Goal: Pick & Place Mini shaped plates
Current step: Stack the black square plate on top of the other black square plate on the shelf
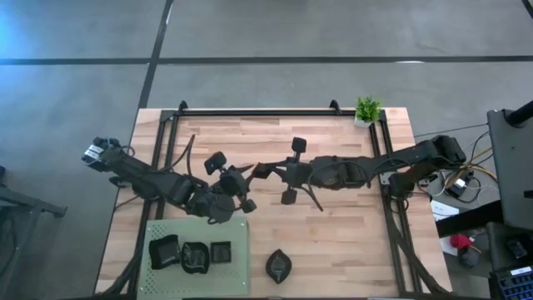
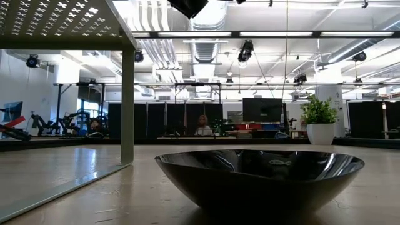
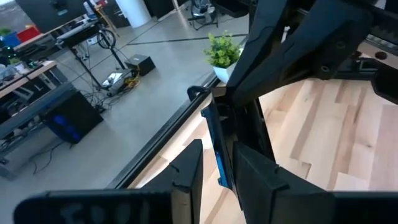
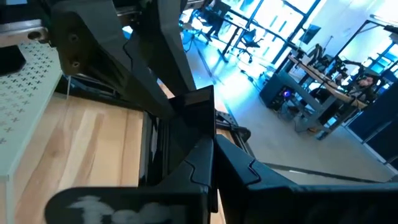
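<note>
A small black plate [image 1: 261,170] hangs above the middle of the table between my two grippers. My right gripper [image 1: 271,172] reaches in from the right and is shut on it. My left gripper [image 1: 250,177] comes from the left and is open. Its fingers [image 3: 186,177] stand on either side of the plate's thin edge [image 3: 216,155]; whether they touch it I cannot tell. Three more black plates [image 1: 196,257] lie on the light green perforated mat [image 1: 237,237]. A leaf-shaped plate [image 1: 278,265] rests on the wood beside the mat. My right gripper [image 4: 208,168] pinches the plate between its two fingers by the edge nearest them [image 4: 200,140]. The fingers come about level from the table's right. The plate [image 4: 198,106] stands on edge beyond the fingertips, lifted clear of the table.
A small potted plant [image 1: 366,110] stands at the far right corner. The mat is raised on a leg [image 2: 128,106] at the near left. The leaf plate [image 2: 259,178] fills the low view's foreground. A black frame rail [image 1: 250,112] runs along the far edge.
</note>
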